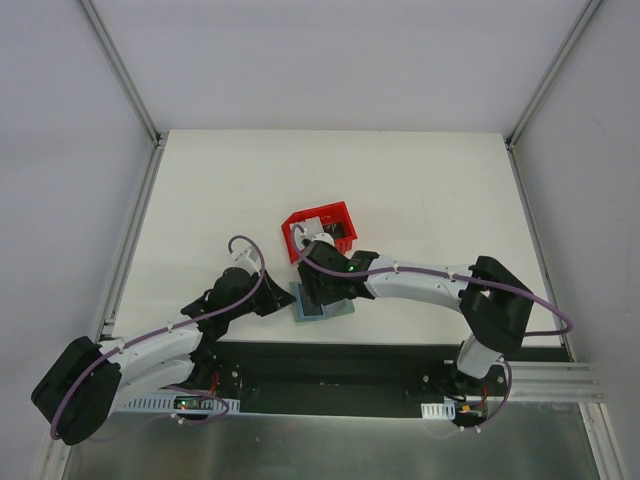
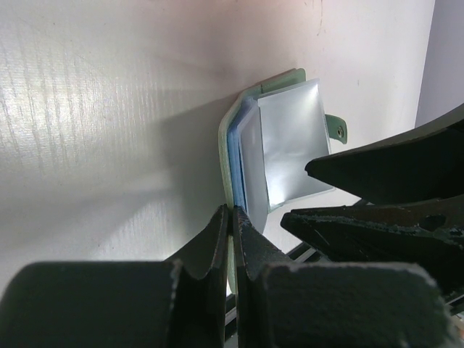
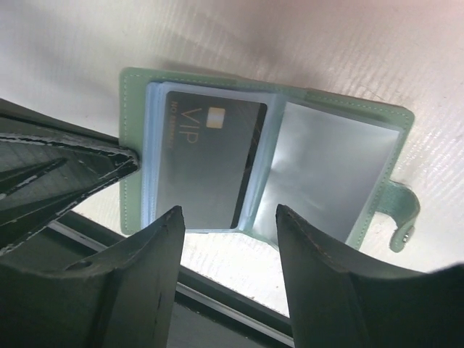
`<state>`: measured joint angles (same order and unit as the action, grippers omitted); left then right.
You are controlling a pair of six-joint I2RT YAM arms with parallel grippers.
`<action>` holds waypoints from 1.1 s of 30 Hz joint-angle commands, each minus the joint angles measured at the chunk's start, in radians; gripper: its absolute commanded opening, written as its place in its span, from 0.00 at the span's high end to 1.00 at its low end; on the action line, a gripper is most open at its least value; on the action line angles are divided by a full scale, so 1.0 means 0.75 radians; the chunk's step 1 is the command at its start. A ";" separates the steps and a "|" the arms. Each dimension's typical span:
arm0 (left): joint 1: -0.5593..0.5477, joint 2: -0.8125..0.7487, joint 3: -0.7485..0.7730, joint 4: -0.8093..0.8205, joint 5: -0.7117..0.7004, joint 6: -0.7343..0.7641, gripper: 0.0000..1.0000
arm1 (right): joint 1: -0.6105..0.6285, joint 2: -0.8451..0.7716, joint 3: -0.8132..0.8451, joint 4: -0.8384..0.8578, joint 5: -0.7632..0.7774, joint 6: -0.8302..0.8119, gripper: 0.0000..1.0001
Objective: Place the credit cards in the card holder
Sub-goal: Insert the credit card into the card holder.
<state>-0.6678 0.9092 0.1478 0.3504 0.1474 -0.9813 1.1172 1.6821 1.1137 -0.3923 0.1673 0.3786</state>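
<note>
The card holder [image 3: 138, 94] lies open on the table near the front edge, its grey-green cover down and its clear pockets up. A dark credit card [image 3: 206, 163] marked VIP sits in the left pocket. The right pocket [image 3: 330, 174] looks see-through and bare. The snap tab [image 3: 402, 217] sticks out at the right. My left gripper [image 2: 233, 212] is shut on the holder's left cover edge [image 2: 230, 156]. My right gripper [image 3: 228, 214] is open and empty just above the holder's near edge. In the top view the holder [image 1: 303, 312] lies between both grippers. No other cards show.
A red plastic bin [image 1: 318, 222] stands just behind the holder, partly covered by the right arm [image 1: 420, 283]. The table's front edge and a black strip [image 1: 380, 360] lie right beside the holder.
</note>
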 commanded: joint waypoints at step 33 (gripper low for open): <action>-0.005 -0.010 -0.025 0.022 -0.021 -0.007 1.00 | 0.024 0.101 0.102 0.020 -0.047 -0.018 0.42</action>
<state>-0.6678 0.9096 0.1394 0.3527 0.1467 -0.9817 1.1297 1.7748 1.1580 -0.3408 0.0879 0.3767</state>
